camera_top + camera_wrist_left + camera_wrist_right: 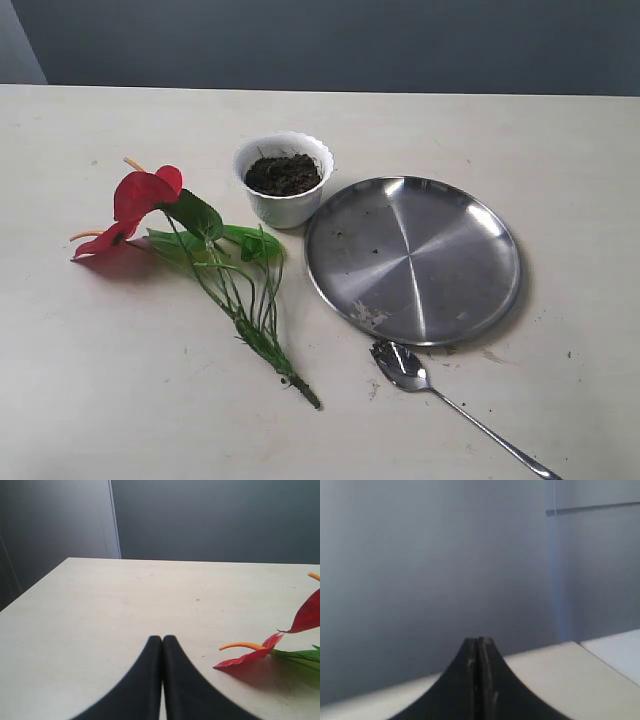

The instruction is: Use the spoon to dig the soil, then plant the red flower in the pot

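1. The worktop (90, 400) is pale and carries all the task's things; neither arm shows in the exterior view.
2. The pot (285, 208) stands upright near the middle, toward the far side, white with a scalloped rim.
3. The soil (283, 174) sits inside the pot, dark and crumbly, just below the rim.
4. The flower (145, 192) lies flat on the worktop left of the pot. Its red blooms point to the left, with orange spikes sticking out, and its green leaves reach close to the pot's base.
5. The flower's thin stems run from the leaves toward the near side and gather into one bundle that ends in a dark tip.
6. A round steel plate (413, 258) lies right of the pot, just beside it, with a few crumbs and smudges on its surface.
7. The spoon (405, 367) lies at the plate's near edge, bowl up and dirty, its handle slanting off to the near right corner.
8. A few dark specks dot the worktop around the spoon.
9. The left pincer (162, 639) has its black fingers pressed together, pinching nothing, above bare worktop with a red bloom (250, 655) close by.
10. The right pincer (479, 641) is likewise pressed together and empty, facing a grey wall over a worktop edge.
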Available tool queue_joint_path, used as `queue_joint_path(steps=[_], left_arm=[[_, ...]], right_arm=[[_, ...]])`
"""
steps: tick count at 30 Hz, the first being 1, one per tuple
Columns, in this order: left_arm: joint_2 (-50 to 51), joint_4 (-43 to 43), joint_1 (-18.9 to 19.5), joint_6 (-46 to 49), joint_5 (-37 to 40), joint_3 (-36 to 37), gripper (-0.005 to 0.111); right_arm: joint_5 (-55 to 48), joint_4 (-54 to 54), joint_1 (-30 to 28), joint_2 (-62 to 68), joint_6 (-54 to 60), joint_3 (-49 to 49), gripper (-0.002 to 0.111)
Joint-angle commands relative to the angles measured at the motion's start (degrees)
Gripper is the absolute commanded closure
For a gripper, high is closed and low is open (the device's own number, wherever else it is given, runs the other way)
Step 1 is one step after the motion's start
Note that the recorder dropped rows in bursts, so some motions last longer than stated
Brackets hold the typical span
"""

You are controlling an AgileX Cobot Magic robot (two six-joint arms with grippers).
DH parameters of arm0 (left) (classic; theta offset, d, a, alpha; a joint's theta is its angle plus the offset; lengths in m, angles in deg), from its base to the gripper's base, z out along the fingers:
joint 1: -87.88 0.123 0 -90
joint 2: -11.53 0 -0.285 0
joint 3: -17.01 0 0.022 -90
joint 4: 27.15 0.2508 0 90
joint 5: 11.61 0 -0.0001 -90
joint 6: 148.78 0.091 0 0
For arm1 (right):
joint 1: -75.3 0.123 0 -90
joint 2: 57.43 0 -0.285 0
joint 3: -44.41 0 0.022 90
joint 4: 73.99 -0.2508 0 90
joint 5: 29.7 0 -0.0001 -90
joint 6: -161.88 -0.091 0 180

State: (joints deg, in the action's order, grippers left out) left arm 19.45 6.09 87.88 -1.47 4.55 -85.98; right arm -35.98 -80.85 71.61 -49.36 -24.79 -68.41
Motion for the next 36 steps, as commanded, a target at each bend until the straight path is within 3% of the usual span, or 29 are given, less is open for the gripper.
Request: queue_joint_path(steps=[1,5,10,17,22,26,29,31,34,36], left_arm=[[-0.13,0.02,0.05,-0.14,0.14,0.21,0.106],[-0.13,0.02,0.05,-0.14,0.14,0.21,0.106],[-0.13,0.02,0.05,-0.14,0.14,0.21,0.106],[-0.13,0.02,0.05,-0.14,0.14,0.21,0.106],[-0.13,0.02,0.05,-0.14,0.14,0.21,0.106],[-0.13,0.02,0.05,-0.14,0.14,0.21,0.106],[-0.13,0.02,0.05,-0.14,0.14,0.21,0.106],[-0.13,0.02,0.05,-0.14,0.14,0.21,0.106],[-0.13,0.02,0.05,-0.14,0.14,0.21,0.106],[-0.13,0.02,0.05,-0.14,0.14,0.21,0.106]], right_arm=[[22.66,-18.60,-0.13,-0.29,-14.91,-0.01,0.109],[28.03,-18.82,-0.13,-0.29,-14.81,-0.01,0.109],[12.04,-12.03,-0.13,-0.29,-28.49,-0.01,0.109],[-17.23,-19.60,-0.13,-0.29,-33.89,-0.35,0.109],[-21.54,-26.13,-0.13,-0.29,-33.89,-0.47,0.109],[-21.31,-24.36,-0.24,-0.29,-31.74,-0.47,0.109],[-17.96,-30.84,-0.02,-0.29,-18.03,-0.77,0.109],[-15.51,-44.90,1.08,-0.29,6.67,-2.96,0.109],[-26.05,-64.10,3.23,4.07,41.91,-10.73,0.109],[-33.52,-62.41,3.76,12.15,46.66,-16.89,0.109]])
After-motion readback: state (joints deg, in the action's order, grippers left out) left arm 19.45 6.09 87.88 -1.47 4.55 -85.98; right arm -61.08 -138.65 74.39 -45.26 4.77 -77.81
